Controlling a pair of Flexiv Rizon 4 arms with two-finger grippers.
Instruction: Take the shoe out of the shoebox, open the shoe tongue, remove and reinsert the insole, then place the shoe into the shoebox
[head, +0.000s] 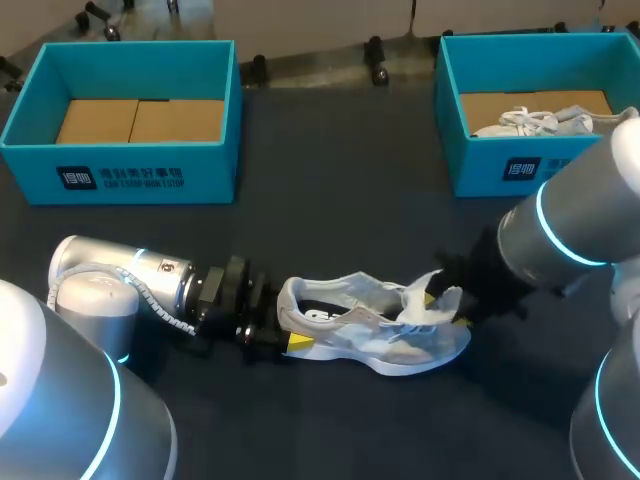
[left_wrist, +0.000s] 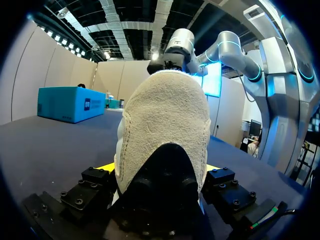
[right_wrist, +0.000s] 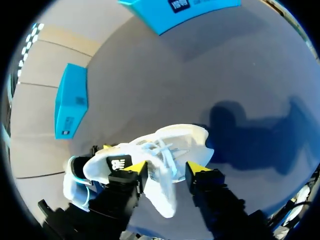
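Yellow fingertips (left_wrist: 106, 167) of left gripper (head: 293, 338) clamp the heel of the shoe (head: 375, 335) from both sides. Shoe rests on the table (head: 330, 220), mid-front, well apart from the left shoebox (head: 150, 178) and the right shoebox (head: 480, 168). Right gripper (right_wrist: 167, 169) straddles the raised tongue (head: 437, 303); whether it pinches it, cannot tell. Step in hand, by my reading: opening the tongue. Keep heel pinned; draw tongue up and toeward, slowly, so the shoe is not dragged.

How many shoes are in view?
2. One shoe lies on the table between the left claw and the right claw; the other shoe sits in the right shoebox. The near wall of the left shoebox may hide more.
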